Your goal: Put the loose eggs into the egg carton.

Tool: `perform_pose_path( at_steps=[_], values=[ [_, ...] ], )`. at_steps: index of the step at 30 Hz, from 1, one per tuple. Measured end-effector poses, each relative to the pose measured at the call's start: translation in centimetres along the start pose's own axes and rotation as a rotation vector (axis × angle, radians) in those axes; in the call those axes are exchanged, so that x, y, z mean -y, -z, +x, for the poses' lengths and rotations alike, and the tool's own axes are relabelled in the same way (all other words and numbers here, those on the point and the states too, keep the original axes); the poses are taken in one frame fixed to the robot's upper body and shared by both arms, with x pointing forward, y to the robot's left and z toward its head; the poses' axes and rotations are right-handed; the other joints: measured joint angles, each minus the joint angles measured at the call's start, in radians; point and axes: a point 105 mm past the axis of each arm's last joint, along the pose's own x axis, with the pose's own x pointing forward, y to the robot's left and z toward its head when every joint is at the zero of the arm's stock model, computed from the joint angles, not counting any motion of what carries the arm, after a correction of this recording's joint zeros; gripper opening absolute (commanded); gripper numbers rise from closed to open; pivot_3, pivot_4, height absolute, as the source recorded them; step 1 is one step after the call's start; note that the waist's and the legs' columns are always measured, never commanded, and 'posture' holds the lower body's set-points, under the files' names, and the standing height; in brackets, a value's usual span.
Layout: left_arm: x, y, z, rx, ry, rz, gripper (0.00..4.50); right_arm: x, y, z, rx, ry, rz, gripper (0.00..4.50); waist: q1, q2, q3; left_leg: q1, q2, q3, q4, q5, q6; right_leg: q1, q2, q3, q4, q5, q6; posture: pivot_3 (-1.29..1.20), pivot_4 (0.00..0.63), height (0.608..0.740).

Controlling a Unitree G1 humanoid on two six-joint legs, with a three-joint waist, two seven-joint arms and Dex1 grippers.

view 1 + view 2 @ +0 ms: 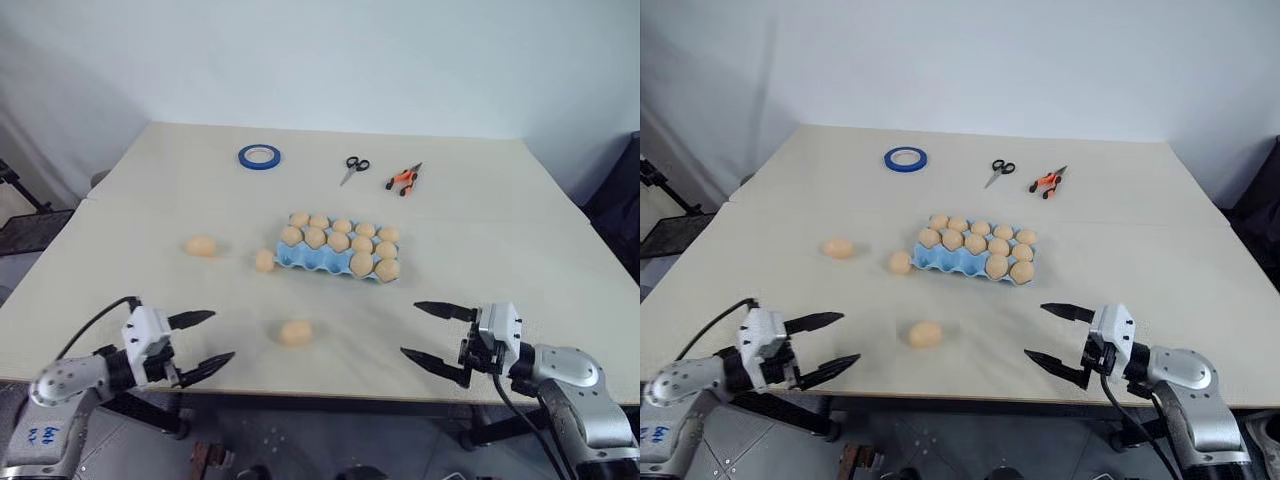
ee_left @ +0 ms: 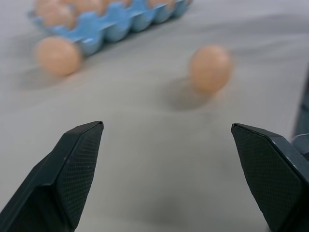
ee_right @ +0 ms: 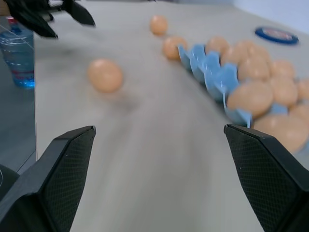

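Note:
A light blue egg carton [image 1: 296,259] lies mid-table with several tan eggs in its cups; its front-left cups look empty. Three loose eggs rest on the table: one [image 1: 201,246] to the far left, one [image 1: 264,261] touching the carton's left end, one [image 1: 295,333] nearer the front edge. My left gripper [image 1: 206,339] hovers open at the front left, to the left of the near egg [image 2: 209,68]. My right gripper [image 1: 433,334] stands open at the front right, below the carton [image 3: 207,67]. Neither holds anything.
A blue tape ring [image 1: 259,156], scissors [image 1: 354,168] and orange-handled pliers [image 1: 404,179] lie at the back of the table. A water bottle [image 3: 18,57] stands on the floor beyond the table's front edge. The table's front edge runs just under both grippers.

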Motion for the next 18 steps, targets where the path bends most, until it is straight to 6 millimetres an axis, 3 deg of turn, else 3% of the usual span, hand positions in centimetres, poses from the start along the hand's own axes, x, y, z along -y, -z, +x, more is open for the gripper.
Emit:
perform_pose_path(
  at_steps=[5, 13, 16, 18],
  values=[
    [0.7, -0.6, 4.2, 0.053, 0.065, 0.007, 4.50, 0.0, -0.2, 0.4, 0.004, -0.019, -0.001, 4.46, 0.012, 0.000, 0.000, 0.000, 0.000, -0.001, 0.003, 0.000, 0.001, 0.002, 0.000, -0.001, 0.000, 0.000, 0.000, 0.00, 0.150, 0.740],
    [2.0, 1.2, 9.7, 0.052, 0.120, -0.012, 4.50, -0.2, -0.2, 1.0, 0.005, -0.038, 0.004, 4.46, 0.013, 0.000, 0.000, 0.000, 0.001, -0.004, 0.008, -0.002, 0.002, 0.005, 0.001, -0.002, 0.000, 0.000, 0.000, 0.00, 0.150, 0.740],
    [1.6, 0.9, 10.8, 0.063, 0.116, 0.002, 3.89, -0.1, -0.3, 1.0, 0.006, -0.025, 0.005, 4.50, 0.015, 0.000, 0.000, 0.000, 0.001, -0.006, 0.010, -0.002, 0.002, 0.007, 0.001, -0.006, 0.000, 0.000, 0.000, 0.00, 0.150, 0.740],
    [1.6, 0.8, 11.2, 0.070, 0.115, 0.010, 3.26, 0.0, -0.4, 1.1, 0.006, -0.018, 0.005, 4.50, 0.015, 0.001, 0.000, 0.000, 0.001, -0.008, 0.011, -0.002, 0.002, 0.008, 0.001, -0.007, 0.000, 0.000, 0.000, 0.00, 0.150, 0.740]
  ],
)
